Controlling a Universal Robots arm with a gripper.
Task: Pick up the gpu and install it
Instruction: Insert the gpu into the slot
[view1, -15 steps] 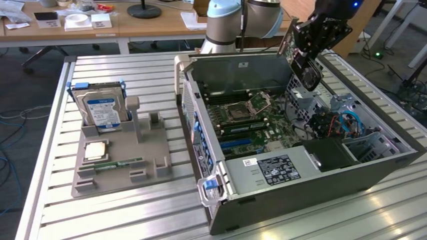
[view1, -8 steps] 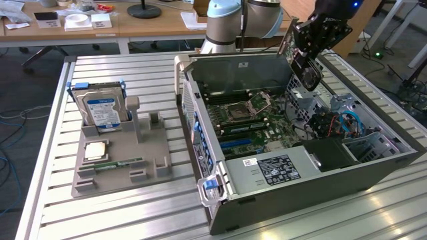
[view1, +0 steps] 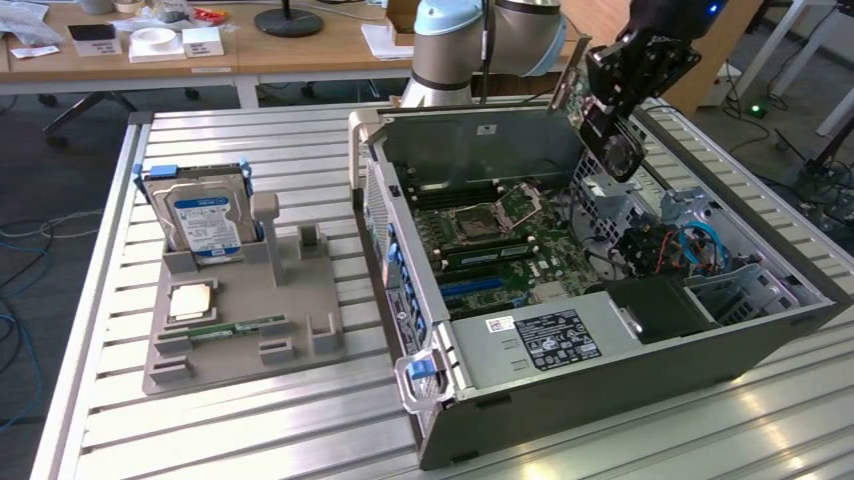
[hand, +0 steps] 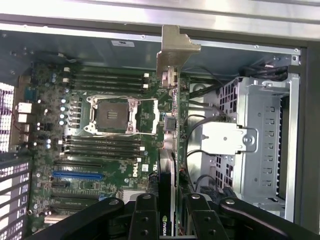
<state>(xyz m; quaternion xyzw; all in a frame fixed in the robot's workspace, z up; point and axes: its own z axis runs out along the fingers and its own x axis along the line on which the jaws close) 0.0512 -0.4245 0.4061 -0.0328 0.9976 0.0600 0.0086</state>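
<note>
Gpu (view1: 614, 150) sits in the upper right of the exterior frame, gripped between the fingers of the hand (view1: 617, 100), above the open computer case (view1: 627, 345) on the slatted counter (view1: 240, 440). The wrist view shows it edge-on over the motherboard (hand: 110, 150), its metal bracket (hand: 175, 47) farthest from the hand.
</note>
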